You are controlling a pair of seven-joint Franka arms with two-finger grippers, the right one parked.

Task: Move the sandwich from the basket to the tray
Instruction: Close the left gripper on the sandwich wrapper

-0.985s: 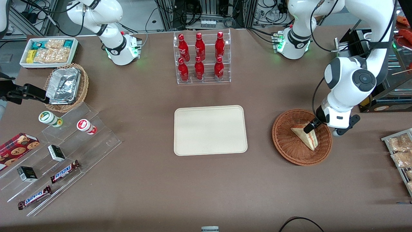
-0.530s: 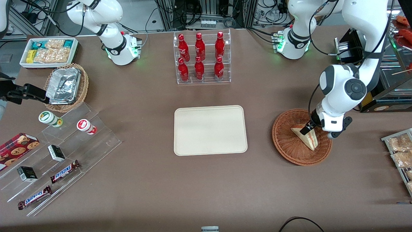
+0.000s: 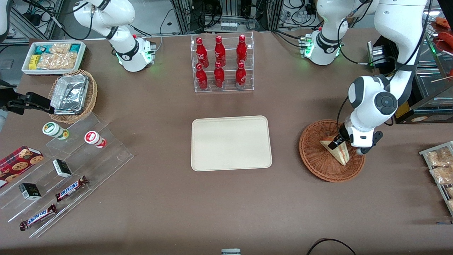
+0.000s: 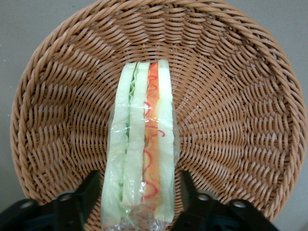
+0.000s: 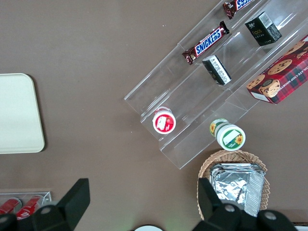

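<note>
Sandwich (image 4: 140,144) in the basket (image 4: 231,120) lies between the spread tool (image 4: 139,204) fingers.

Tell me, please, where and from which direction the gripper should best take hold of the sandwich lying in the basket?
Probably across the bread faces at its wide end. The sandwich stands on edge in the basket, layers facing up, so both flat slices are exposed. Coming from above, the gripper already hangs open with one finger on each side; closing there would press the slices together rather than split the filling.
</note>
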